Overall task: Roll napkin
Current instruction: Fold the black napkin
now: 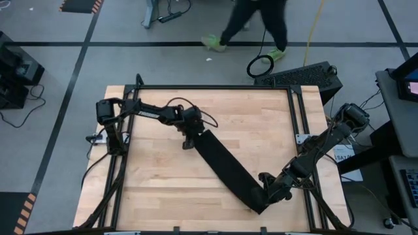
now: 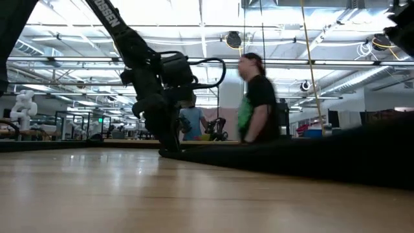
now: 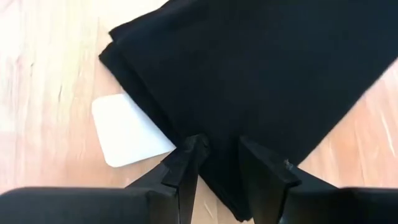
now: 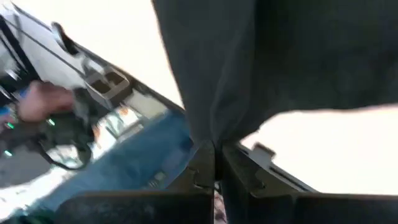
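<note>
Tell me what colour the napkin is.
Plain black napkin, clearest in the left wrist view.

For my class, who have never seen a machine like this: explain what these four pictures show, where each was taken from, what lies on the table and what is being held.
This is a robot with two dark jointed arms at a wooden table. One picture looks straight down from above, one looks level across the tabletop, and two come from cameras on each arm's wrist. On the table lies a black napkin, folded into a long strip that runs slantwise. The left hand is at the strip's far end, its fingers either side of the cloth's edge, next to a small white tag. The right hand is at the near end, shut on the napkin and lifting it off the wood. A person walks past behind the table.
</note>
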Robot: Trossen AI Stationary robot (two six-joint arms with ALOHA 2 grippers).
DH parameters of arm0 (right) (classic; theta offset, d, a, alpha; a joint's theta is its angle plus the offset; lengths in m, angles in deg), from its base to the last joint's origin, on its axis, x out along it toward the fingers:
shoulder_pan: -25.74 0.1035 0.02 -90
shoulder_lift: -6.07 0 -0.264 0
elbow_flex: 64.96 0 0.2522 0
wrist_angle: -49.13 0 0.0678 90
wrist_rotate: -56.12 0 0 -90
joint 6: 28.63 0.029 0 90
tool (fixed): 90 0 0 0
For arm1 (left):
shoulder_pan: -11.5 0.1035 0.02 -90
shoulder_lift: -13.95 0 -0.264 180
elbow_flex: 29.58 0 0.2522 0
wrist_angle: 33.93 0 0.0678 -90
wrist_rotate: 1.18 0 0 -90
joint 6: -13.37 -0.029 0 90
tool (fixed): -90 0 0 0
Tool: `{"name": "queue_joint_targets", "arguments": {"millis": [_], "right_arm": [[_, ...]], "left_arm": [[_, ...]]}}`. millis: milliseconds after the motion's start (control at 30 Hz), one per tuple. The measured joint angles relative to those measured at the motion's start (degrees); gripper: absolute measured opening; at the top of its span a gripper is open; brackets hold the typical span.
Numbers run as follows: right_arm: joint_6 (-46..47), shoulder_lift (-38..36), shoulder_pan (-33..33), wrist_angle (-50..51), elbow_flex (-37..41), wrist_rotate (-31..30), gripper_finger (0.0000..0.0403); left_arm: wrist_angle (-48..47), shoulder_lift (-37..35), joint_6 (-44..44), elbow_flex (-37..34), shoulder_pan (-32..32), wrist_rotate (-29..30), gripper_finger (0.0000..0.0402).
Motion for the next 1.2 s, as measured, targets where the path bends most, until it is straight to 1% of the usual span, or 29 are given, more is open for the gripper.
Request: {"name": "queue_joint_targets", "arguments": {"millis": [133, 300, 533, 600, 700, 800, 900, 967, 1067, 1167, 1200], "right_arm": [[0.01, 0.0, -1.44, -2.26, 0.0, -1.22, 0.0], [0.01, 0.0, -3.58, -3.79, 0.0, -1.09, 0.0], [-1.25, 0.0, -6.47, -5.23, 0.0, -1.11, 0.0], [-2.07, 0.0, -7.41, -5.74, 0.0, -1.12, 0.0], [-3.29, 0.0, -9.11, -6.05, 0.0, -1.63, 0.0], [-3.98, 0.0, -10.66, -5.91, 0.0, -3.93, 0.0], [-4.49, 0.0, -12.42, -5.86, 0.0, -5.67, 0.0], [-5.7, 0.0, -13.76, -5.89, 0.0, -5.68, 0.0], [-8.32, 0.0, -15.23, -6.24, 0.0, -5.46, 0.0], [-9.55, -0.43, -15.69, -6.95, 0.0, -4.41, 0.0], [-9.63, -0.53, -15.82, -7.2, 0.0, -3.15, 0.0]], "left_arm": [[-0.43, 0.06, -6.78, 0.02, 0.98, -0.47, 0.012], [-2.43, -0.39, -9.91, 0.3, 2.57, 0.54, 0.012], [-17.86, -2.14, -11.79, 3.68, 4.93, 2.62, 0.012], [-19.84, -2.97, -9.55, 4.85, 5.16, 3.01, 0.012], [-19.59, -6.7, -5.25, 6.95, 4.89, 3.07, 0.012], [-18.87, -9.18, 1.13, 7.77, 3.35, 2.08, 0.012], [-17.94, -10.69, 8.85, 7.82, 1.04, -0.46, 0.012], [-16.76, -10.87, 12.96, 7.87, -1.2, -2.15, 0.012], [-11.95, -10.43, 17.96, 6.92, -5.5, -2.81, 0.012], [-3.43, -9.83, 23.35, 6.23, -9.3, -3.0, 0.012], [-1.54, -9.82, 25.24, 5.97, -10.45, -2.96, 0.0121]]}}
